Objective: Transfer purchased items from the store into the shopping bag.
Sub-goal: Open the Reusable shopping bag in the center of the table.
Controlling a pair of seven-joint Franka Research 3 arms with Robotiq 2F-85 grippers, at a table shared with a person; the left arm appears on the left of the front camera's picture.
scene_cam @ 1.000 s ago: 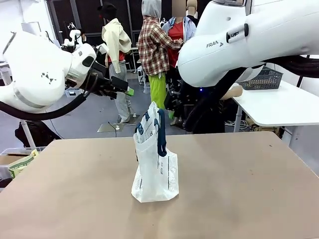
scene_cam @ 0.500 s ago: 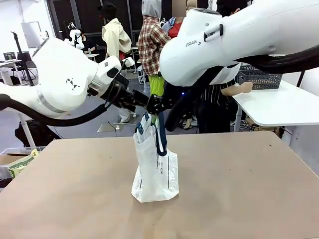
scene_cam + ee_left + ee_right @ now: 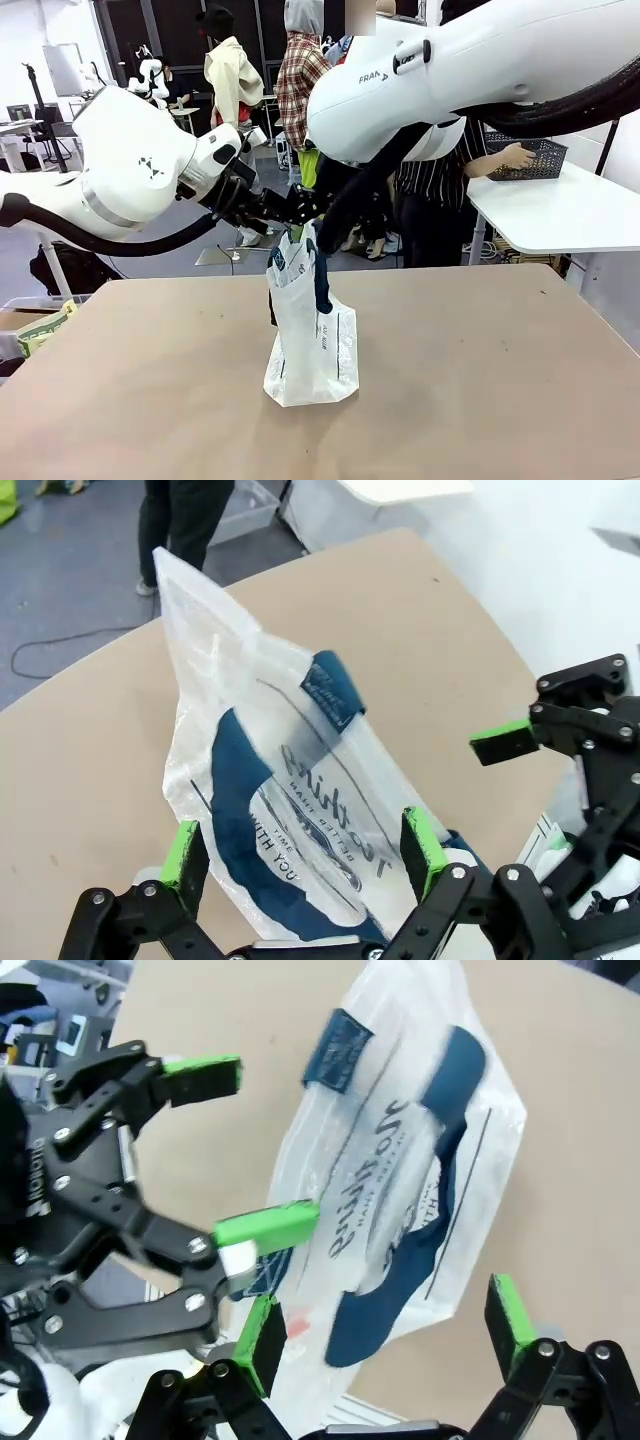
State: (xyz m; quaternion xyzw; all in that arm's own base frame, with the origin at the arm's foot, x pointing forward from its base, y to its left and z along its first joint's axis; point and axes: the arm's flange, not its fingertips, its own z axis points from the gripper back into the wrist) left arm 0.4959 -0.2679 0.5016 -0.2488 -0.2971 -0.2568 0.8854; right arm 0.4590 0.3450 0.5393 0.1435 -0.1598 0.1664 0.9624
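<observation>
A wide brown table (image 3: 520,380) runs across the foreground. Two bulky white arms lean in over its middle, the left arm (image 3: 130,185) from the left side and the right arm (image 3: 480,60) from high on the right, and their black wrists meet above the centre.

A white side table (image 3: 570,215) stands beyond the far right corner. On it sits the basket (image 3: 540,158), dark grey with lattice sides. A person in a striped top stands beside it, one hand (image 3: 515,157) at the basket's near end.

The bag (image 3: 312,350) stands upright on the middle of the brown table. It is translucent white, with navy handles (image 3: 323,275) drooping at its top and navy lettering on its side.

The left gripper (image 3: 303,848) hangs just over the bag's top, its green pads (image 3: 184,852) spread wide and holding nothing. The right gripper (image 3: 386,1335) hangs close beside it, jaws also wide and empty, looking down on the bag. Whether either pad touches the plastic, I cannot tell.
</observation>
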